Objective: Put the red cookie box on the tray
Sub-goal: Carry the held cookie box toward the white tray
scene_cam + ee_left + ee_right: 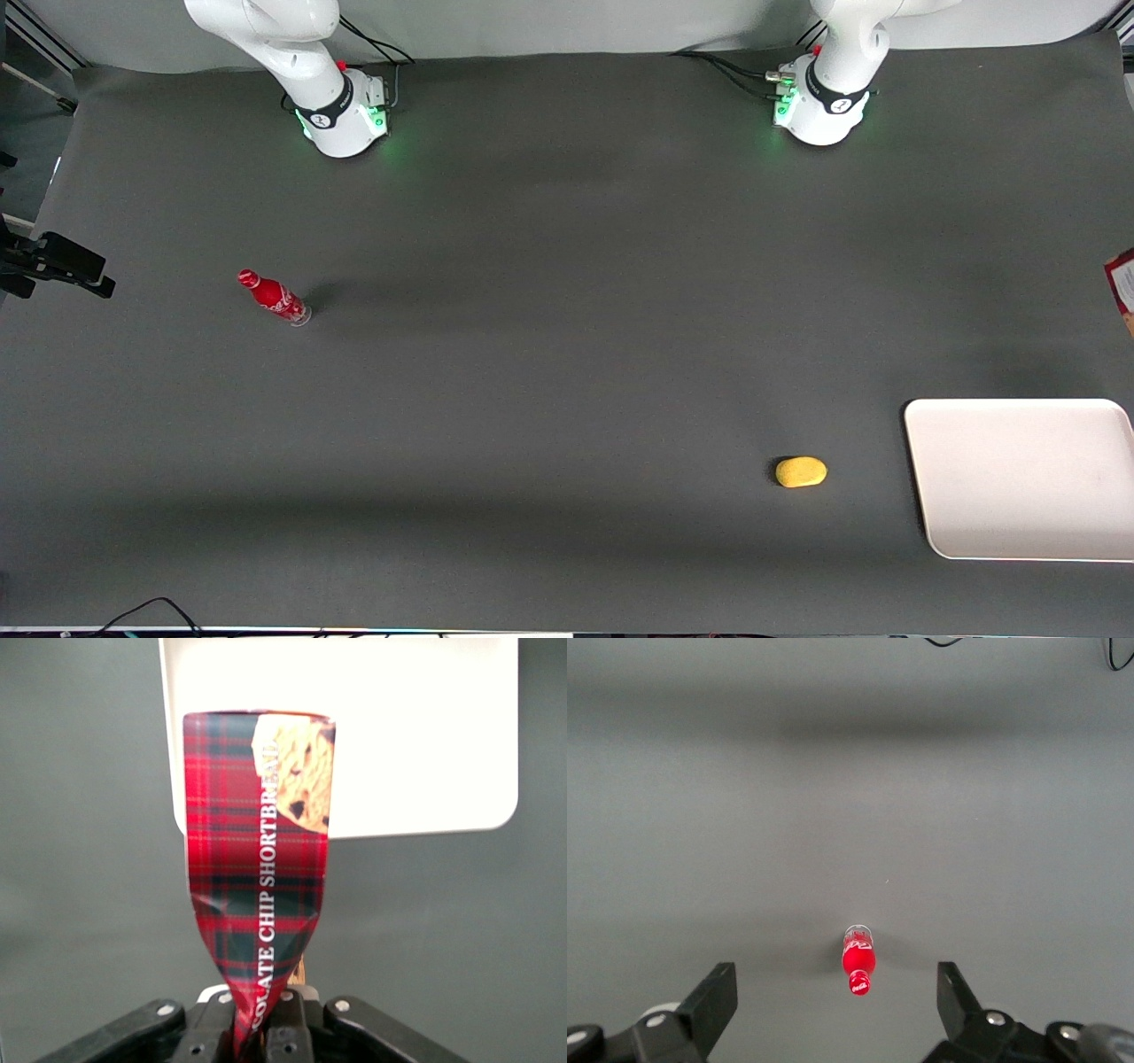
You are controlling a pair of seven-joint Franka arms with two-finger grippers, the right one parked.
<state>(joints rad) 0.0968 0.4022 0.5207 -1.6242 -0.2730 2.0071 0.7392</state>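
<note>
Held red cookie box (pixel 257 877) above the dark grey table (pixel 567 372), with the tray (pixel 1019 478) as landmark.

Front view: the white tray lies on the grey cloth at the working arm's end of the table; a yellow lump (pixel 801 471) rests just beside it, toward the parked arm's end, and a red bottle (pixel 273 297) stands well apart from the tray, toward that same end. A sliver of the box shows at the picture's edge, farther from the camera than the tray. Left wrist view: the gripper (pixel 261 1023) pinches the box's crumpled end, fingers pressed onto it; the box's free end overlaps the tray's (pixel 399 735) rim. Right wrist view: only the bottle (pixel 858 961) on bare cloth; no tray.
</note>
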